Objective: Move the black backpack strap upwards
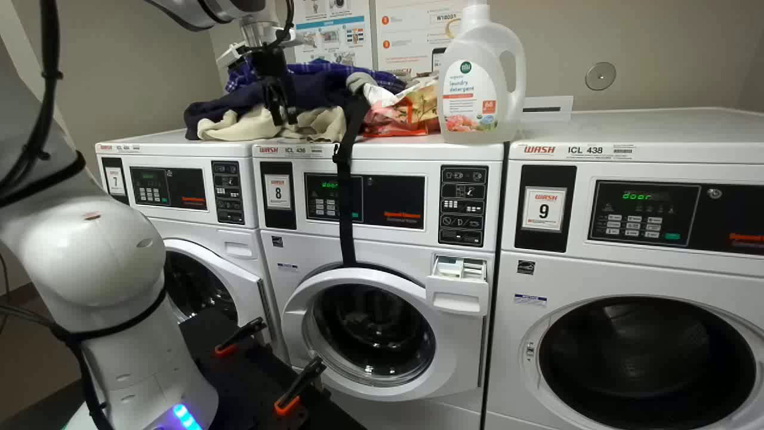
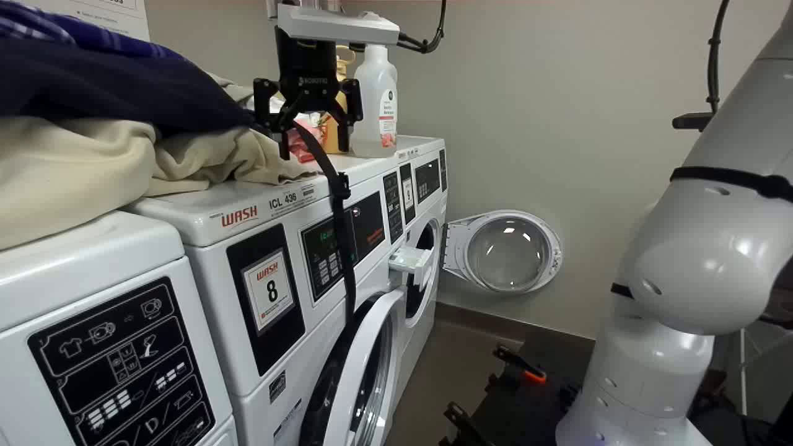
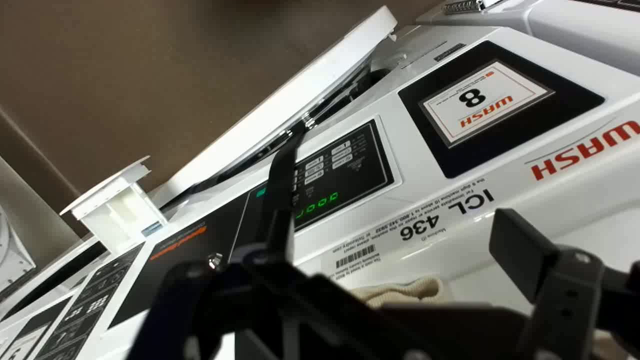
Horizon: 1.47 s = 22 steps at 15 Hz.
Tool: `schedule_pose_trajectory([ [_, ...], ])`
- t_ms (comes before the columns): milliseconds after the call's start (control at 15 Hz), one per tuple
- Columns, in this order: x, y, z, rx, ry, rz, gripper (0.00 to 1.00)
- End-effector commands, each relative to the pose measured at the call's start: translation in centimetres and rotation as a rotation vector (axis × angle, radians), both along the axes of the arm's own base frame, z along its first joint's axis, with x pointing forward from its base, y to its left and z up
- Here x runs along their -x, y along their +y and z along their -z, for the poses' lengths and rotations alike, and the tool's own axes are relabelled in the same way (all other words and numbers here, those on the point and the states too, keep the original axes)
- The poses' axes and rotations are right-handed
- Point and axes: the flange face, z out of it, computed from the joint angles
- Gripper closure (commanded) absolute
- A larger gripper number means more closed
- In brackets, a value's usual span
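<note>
The long, flat black fabric strap (image 1: 345, 206) runs from the heap of navy and cream clothes (image 1: 319, 89) across the black control panel (image 1: 394, 194) of the white washer (image 1: 394, 251) numbered 8 to its round, white-rimmed door (image 1: 293, 325). Near the strap's upper part, the black two-fingered gripper (image 2: 313, 145) points down, jaws parted; whether it touches the strap is unclear.

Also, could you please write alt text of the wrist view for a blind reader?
An open Robotiq gripper hovers above washer 8, shown upside down, where a black strap crosses the control panel. The washer's door and detergent drawer stand open.
</note>
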Motion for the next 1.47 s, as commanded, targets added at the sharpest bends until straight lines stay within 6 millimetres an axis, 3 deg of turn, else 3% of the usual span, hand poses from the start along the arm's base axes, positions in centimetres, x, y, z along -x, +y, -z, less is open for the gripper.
schedule_pose_trajectory([
  [0, 0.0, 0.0, 0.0, 0.001, 0.001, 0.0, 0.0],
  [267, -0.1, -0.8, -0.1, -0.011, -0.019, 0.063, 0.0],
  [600, -0.9, -5.9, -1.6, -0.05, -0.063, 0.346, 0.0],
  [800, -0.9, -8.8, -1.4, -0.064, -0.075, 0.513, 0.0],
  [1067, -0.3, -11.0, 0.9, -0.079, -0.063, 0.74, 0.0],
  [1400, 0.5, -11.7, 3.3, -0.109, -0.051, 1.011, 0.0],
])
